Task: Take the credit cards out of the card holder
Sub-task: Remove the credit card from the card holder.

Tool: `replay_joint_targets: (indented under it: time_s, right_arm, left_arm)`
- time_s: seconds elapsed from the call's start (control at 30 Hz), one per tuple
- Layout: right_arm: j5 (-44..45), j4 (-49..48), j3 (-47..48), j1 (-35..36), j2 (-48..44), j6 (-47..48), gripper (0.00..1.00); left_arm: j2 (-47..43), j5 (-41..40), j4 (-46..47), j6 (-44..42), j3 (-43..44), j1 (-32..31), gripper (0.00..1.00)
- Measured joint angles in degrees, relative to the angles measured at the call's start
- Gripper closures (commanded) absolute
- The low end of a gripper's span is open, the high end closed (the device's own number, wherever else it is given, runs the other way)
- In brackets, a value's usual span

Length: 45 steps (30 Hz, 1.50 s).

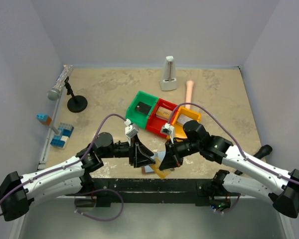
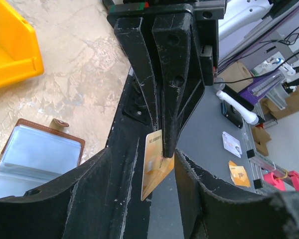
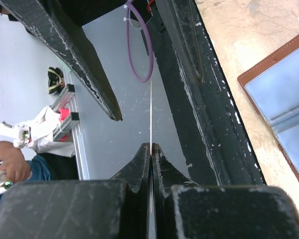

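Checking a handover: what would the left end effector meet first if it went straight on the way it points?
Likely the card pinched in the right end effector, straight ahead; depth is unclear.

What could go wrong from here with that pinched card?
1. The right gripper pinches the card only by one edge, at the table's near edge; a slip would likely drop it onto the table.
2. The left gripper stands open around the card; closing off-line might bend it or knock it loose.
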State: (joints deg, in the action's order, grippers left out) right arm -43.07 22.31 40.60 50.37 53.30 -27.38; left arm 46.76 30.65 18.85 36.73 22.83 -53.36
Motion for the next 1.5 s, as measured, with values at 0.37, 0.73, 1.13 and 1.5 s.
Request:
replay_joint_targets:
  time_s: [0.37,0.73,1.13,1.5]
  right_arm:
    - [-0.1,0.9,1.3,0.2,0.4,1.2,1.0]
    - [-0.2,2.0,1.7,0.2,0.7,2.4,1.0]
    - [7.2,2.9,1.9,-2.9,-5.0,1.1,1.0]
    - [7.6,-0.4,1.8,-4.0,-5.8,-1.9,1.0]
  left_arm:
    - [2.9,4.4,1.9,0.0,0.0,0.0,0.75]
    - [5.1,7.4,4.0,0.1,0.2,0.0,0.6]
    - [-12.7,-18.6,2.0,7.8,-6.8,0.2,0.25]
    - [0.1,-18.1,26.0,18.8,-19.4,0.2,0.36]
